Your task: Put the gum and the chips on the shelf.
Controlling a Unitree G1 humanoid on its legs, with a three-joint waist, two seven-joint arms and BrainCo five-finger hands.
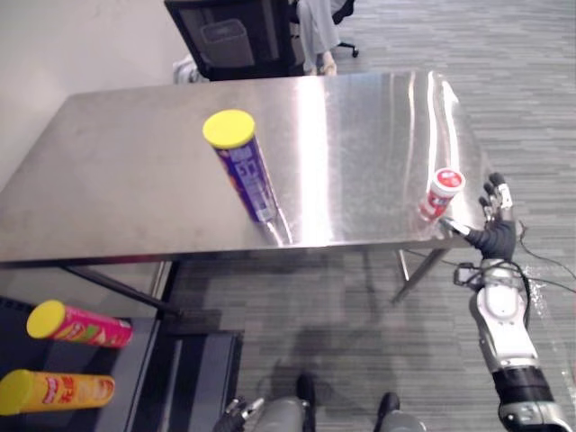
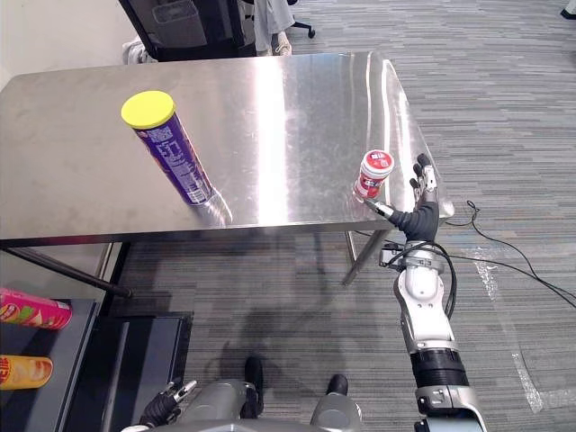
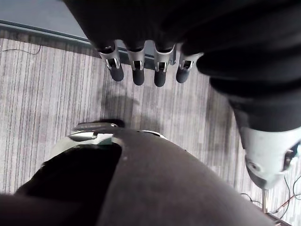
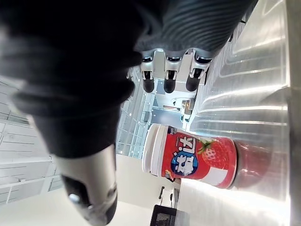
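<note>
Two hands: both open, neither holding anything
Right hand (image 2: 421, 218): raised at the near right corner of the table, fingers straight, thumb spread toward the gum tub
Left hand (image 3: 138, 73): hanging low over the grey carpet, fingers loosely extended
Gum tub (image 2: 373, 174): red and white, upright on the steel near the right front edge, just beside the right hand, between thumb and fingers but clear of both
Table (image 2: 297, 117): bare stainless steel top
Chips can (image 2: 171, 157): purple with a yellow lid, standing near the front edge, well apart from the gum tub on the robot's left
Shelf (image 1: 144, 360): dark, low at the robot's left, below table height
On the shelf: a pink can (image 1: 81, 326) and a yellow can (image 1: 58, 391), both standing upright
Beyond the far edge: a black office chair (image 1: 238, 36) and a person's legs (image 1: 319, 31)
</note>
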